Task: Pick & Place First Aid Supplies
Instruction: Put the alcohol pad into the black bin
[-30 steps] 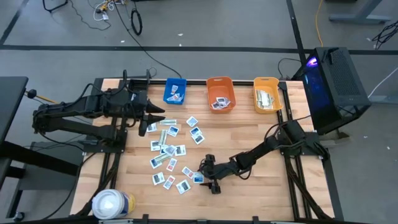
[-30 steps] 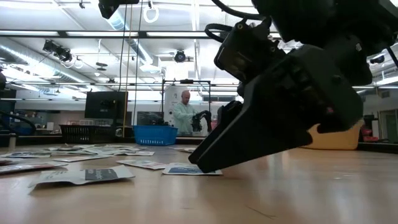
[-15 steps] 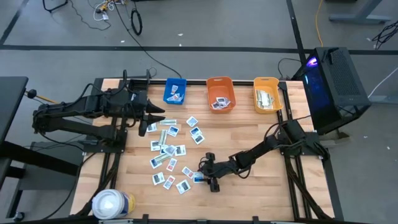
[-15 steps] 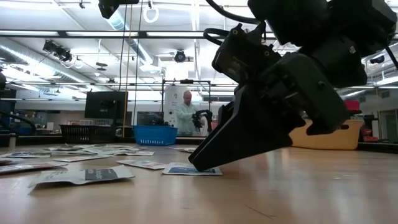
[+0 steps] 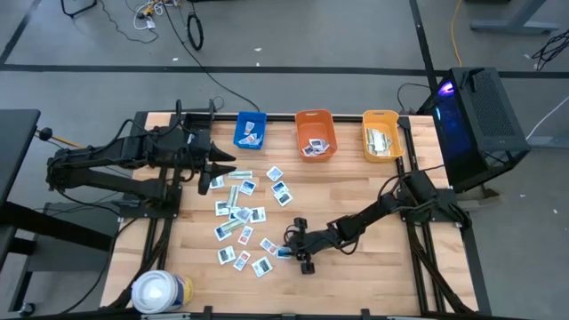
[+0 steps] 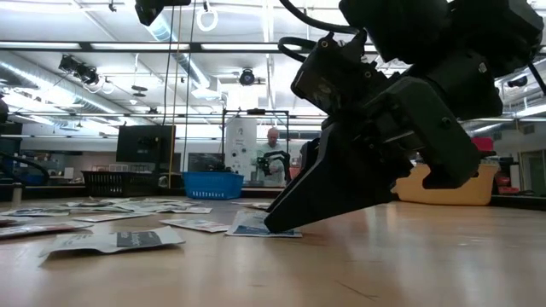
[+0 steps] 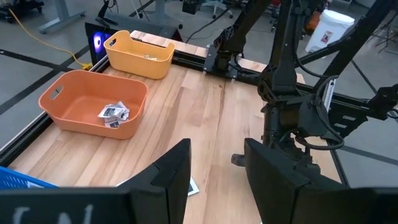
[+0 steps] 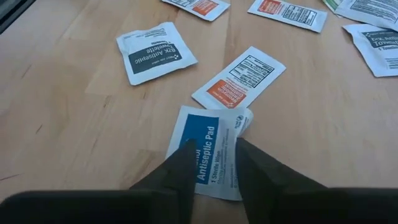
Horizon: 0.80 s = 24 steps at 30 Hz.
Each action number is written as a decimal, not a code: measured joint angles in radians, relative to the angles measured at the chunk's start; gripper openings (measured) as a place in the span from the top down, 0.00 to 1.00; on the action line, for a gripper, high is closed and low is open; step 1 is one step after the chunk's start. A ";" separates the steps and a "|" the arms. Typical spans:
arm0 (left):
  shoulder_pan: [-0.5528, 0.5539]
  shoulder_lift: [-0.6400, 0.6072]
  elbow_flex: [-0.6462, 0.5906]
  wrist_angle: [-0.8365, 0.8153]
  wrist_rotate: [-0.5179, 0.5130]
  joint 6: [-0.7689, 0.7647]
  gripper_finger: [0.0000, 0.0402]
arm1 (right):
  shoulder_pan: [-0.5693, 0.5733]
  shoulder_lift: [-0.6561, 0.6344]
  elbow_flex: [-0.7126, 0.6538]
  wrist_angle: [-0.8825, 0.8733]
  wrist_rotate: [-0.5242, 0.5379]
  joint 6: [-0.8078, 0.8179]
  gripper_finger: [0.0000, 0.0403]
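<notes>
Sorting partly done: a few packets lie in the blue plastic bin (image 5: 251,130), orange plastic bin (image 5: 315,135) and yellow plastic bin (image 5: 381,135); many flat white packets (image 5: 240,213) remain on the wooden table (image 5: 356,187). The right gripper (image 5: 287,250), at 6 o'clock of the scatter, is closing on 1 white-and-blue antiseptic pad packet (image 8: 209,149), its long axis running along the fingers. The left gripper (image 5: 220,164) hovers at 11 o'clock, holding nothing.

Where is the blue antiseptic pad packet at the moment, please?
The antiseptic pad packet lies on the table at the right gripper, its fingers astride it, at the near right edge of the scattered packets, beside an orange-printed packet.
</notes>
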<state>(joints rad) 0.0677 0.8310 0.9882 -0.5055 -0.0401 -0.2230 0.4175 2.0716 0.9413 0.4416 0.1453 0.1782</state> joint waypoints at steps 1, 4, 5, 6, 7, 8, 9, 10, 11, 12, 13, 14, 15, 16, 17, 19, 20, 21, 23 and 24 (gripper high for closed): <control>0.000 0.000 0.000 0.000 0.000 0.000 0.62 | 0.000 0.000 0.000 0.000 -0.001 0.000 0.74; 0.000 0.000 0.000 0.000 0.000 0.000 0.62 | 0.001 -0.002 0.000 0.000 0.006 -0.003 0.76; 0.000 0.000 0.000 0.000 0.000 0.000 0.62 | 0.002 -0.003 0.000 0.000 0.011 -0.003 0.77; 0.000 0.000 0.000 0.000 0.000 0.000 0.62 | 0.002 -0.005 -0.001 0.002 0.013 -0.006 0.77; 0.000 0.000 0.000 0.000 0.000 0.001 0.62 | 0.002 -0.007 -0.002 0.009 0.013 -0.012 0.77; 0.000 0.000 0.000 0.000 0.000 0.001 0.62 | 0.001 -0.010 -0.003 0.015 0.013 -0.018 0.78; 0.000 0.000 0.000 0.000 0.000 0.001 0.62 | 0.000 -0.014 -0.004 0.021 0.012 -0.024 0.78; 0.000 0.000 0.000 0.000 0.000 0.001 0.62 | -0.001 -0.017 -0.004 0.022 0.012 -0.027 0.79; 0.000 0.000 0.000 0.000 0.000 0.001 0.62 | -0.002 -0.019 -0.005 0.022 0.012 -0.029 0.79; 0.000 0.000 0.000 0.000 0.000 0.001 0.62 | -0.004 -0.022 -0.005 0.021 0.012 -0.029 0.80; 0.000 0.000 0.000 0.000 0.000 0.001 0.62 | -0.005 -0.025 -0.005 0.018 0.010 -0.027 0.81; 0.000 0.000 0.000 0.000 0.000 0.001 0.62 | -0.006 -0.026 -0.005 0.018 0.005 -0.024 0.81; 0.000 0.000 0.000 0.000 0.000 0.001 0.62 | -0.006 -0.026 -0.005 0.017 0.004 -0.018 0.82; 0.000 0.000 0.000 0.000 0.000 0.001 0.62 | -0.006 -0.026 -0.005 0.015 0.005 -0.011 0.84; 0.000 0.000 0.000 0.000 0.000 0.001 0.62 | -0.006 -0.027 -0.005 0.013 0.008 -0.008 0.85; 0.000 0.000 0.000 0.000 0.000 0.001 0.62 | -0.007 -0.028 -0.005 0.010 0.010 -0.004 0.87; 0.000 0.000 0.000 0.000 0.000 0.001 0.62 | -0.007 -0.028 -0.005 0.009 0.011 -0.003 0.88; 0.000 0.000 0.000 0.000 0.000 0.001 0.62 | -0.007 -0.029 -0.005 0.008 0.012 -0.003 0.89; 0.000 0.000 0.000 0.000 0.000 0.001 0.62 | -0.007 -0.030 -0.005 0.008 0.013 -0.003 0.91; 0.000 0.000 0.000 0.000 0.000 0.001 0.62 | -0.007 -0.030 -0.005 0.008 0.013 -0.003 0.92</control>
<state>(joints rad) 0.0677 0.8310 0.9882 -0.5056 -0.0399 -0.2222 0.4103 2.0418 0.9367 0.4500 0.1581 0.1749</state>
